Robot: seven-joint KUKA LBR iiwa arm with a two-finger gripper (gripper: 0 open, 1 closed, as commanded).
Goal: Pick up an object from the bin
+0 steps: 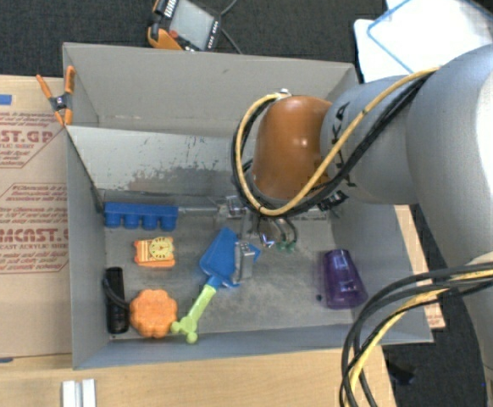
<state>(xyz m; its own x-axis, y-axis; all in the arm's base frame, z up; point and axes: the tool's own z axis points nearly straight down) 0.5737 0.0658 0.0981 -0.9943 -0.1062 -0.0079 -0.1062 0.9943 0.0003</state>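
My gripper (245,257) hangs below the orange wrist cover in the middle of the bin. It is right at the right edge of a blue toy shovel head (218,259), whose yellow-green handle (194,312) runs down-left toward the front wall. How the gripper stands on the shovel is hidden by its own metal body. A purple translucent block (340,279) lies to the right of the gripper, apart from it.
On the left floor lie a blue ridged block (141,217), a small orange and yellow toy (154,252), a black cylinder (114,299) and an orange flower-shaped piece (152,313). The arm and its cables cover the bin's right rear part.
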